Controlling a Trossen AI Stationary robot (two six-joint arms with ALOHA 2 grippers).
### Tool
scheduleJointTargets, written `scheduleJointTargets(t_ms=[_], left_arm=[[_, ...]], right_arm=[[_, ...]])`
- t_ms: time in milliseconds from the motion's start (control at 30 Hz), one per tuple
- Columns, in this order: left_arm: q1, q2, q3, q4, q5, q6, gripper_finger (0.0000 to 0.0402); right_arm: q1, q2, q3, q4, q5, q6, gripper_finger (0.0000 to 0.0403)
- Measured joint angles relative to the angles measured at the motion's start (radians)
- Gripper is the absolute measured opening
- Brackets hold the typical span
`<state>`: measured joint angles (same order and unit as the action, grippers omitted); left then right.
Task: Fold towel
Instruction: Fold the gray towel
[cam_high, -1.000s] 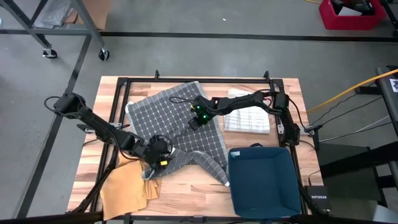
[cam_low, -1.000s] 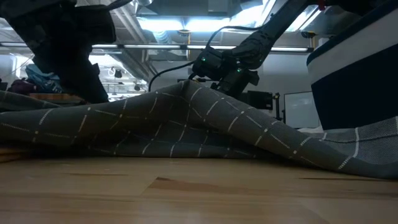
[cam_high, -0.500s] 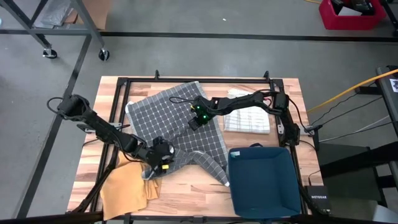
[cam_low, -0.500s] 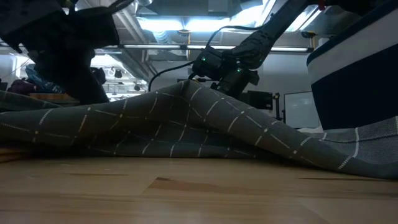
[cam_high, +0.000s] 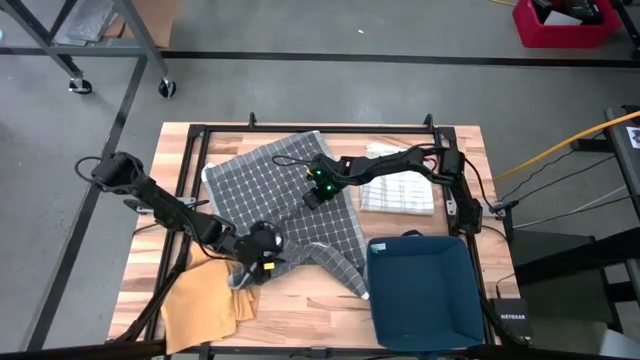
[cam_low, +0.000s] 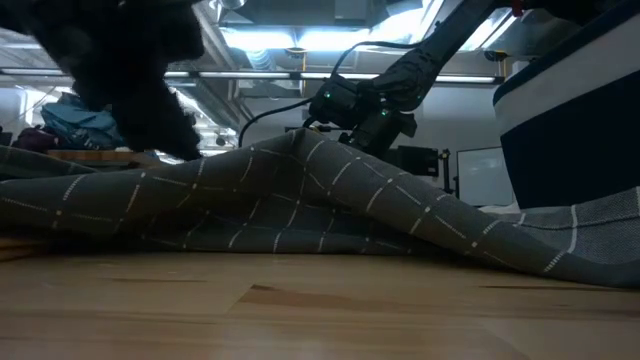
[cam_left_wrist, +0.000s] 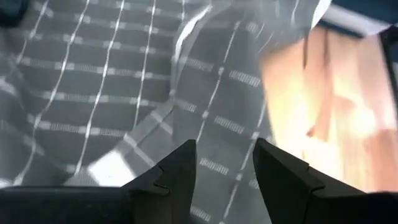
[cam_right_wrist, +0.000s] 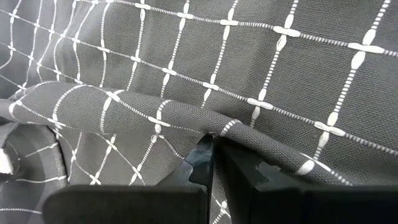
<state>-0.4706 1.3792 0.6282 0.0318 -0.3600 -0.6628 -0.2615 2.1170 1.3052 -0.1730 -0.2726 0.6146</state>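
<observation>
Since a second earlier the left gripper (cam_high: 262, 247) had slid a little toward the table's right edge along the near part of the grey checked towel (cam_high: 285, 190), while the right gripper (cam_high: 316, 190) and the cloth around it had not shifted. That towel lay spread over the middle of the wooden table (cam_high: 310, 300), one corner reaching toward the far-left corner and a crumpled tongue trailing toward the near edge, where it ended just beside the blue bin (cam_high: 425, 290). In the left wrist view the left arm's fingers (cam_left_wrist: 177, 174) stood apart with nothing between them, hovering just over the rumpled near fold of the towel (cam_left_wrist: 124, 81), bare wood showing beside it. The right gripper, reaching in from the right edge, sat over the towel's centre; its wrist view showed the fingertips (cam_right_wrist: 211, 158) pressed together on a pinched ridge of the towel (cam_right_wrist: 124, 112), and from table height that ridge rose into a peak (cam_low: 300, 140) right under the gripper (cam_low: 365, 115). A folded white cloth (cam_high: 397, 193) lay near the right edge, close to the towel's right border, and a mustard-yellow cloth (cam_high: 205, 295) lay at the near-left corner, its upper edge tucked under the left gripper and touching the towel's near-left hem.
</observation>
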Motion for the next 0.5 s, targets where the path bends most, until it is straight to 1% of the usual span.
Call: scheduleJointTargets(t_ms=[100, 167, 233, 300, 367, 433, 500], left_arm=[[0.000, 0.000, 0.079, -0.036, 0.002, 0.117, 0.0150], [-0.001, 0.000, 0.156, -0.148, -0.016, 0.173, 0.0150], [-0.001, 0.001, 0.230, -0.313, -0.068, 0.188, 0.0150], [0.000, 0.007, 0.295, -0.488, -0.137, 0.140, 0.0150], [0.001, 0.017, 0.327, -0.613, -0.161, 0.055, 0.0150], [-0.002, 0.035, 0.332, -0.654, -0.156, -0.016, 0.0150], [-0.014, 0.063, 0.329, -0.648, -0.141, -0.061, 0.0150]], right_arm=[[0.000, 0.000, 0.000, 0.000, 0.000, -0.017, 0.0033], [0.000, 0.000, 0.000, 0.000, 0.000, -0.021, 0.0033], [0.000, 0.000, 0.000, 0.000, 0.000, -0.021, 0.0033], [0.000, 0.000, 0.000, 0.000, 0.000, -0.021, 0.0033], [0.000, 0.000, 0.000, 0.000, 0.000, -0.021, 0.0033], [0.000, 0.000, 0.000, 0.000, -0.001, -0.021, 0.0033], [0.000, 0.000, 0.000, 0.000, 0.000, -0.021, 0.0033]])
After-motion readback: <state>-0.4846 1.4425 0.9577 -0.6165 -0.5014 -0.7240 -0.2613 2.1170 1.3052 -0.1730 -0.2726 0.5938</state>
